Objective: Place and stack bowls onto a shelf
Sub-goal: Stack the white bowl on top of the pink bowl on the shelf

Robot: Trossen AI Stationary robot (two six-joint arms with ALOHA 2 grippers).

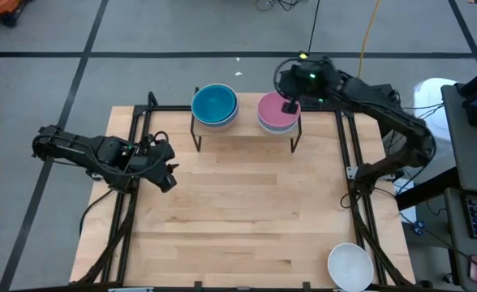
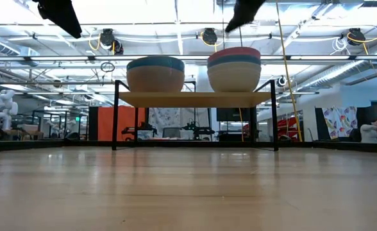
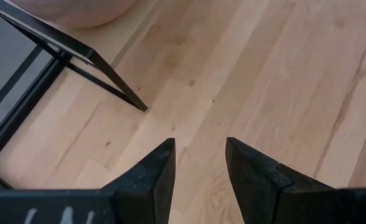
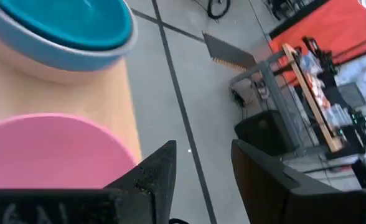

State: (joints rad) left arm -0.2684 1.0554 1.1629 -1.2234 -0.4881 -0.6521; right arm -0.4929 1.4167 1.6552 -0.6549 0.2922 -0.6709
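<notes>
Here the shelf carries a teal-topped bowl stack beside a pink-topped stack, over which the right end effector hovers parted and empty, while the left end effector, also parted, waits near the shelf's leg.

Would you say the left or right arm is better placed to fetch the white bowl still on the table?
Probably the right. The white bowl lies at the table's near right corner, on that arm's side, and the right gripper is open above the pink stack.

2 bowl stacks on 1 shelf, 1 loose white bowl
</notes>
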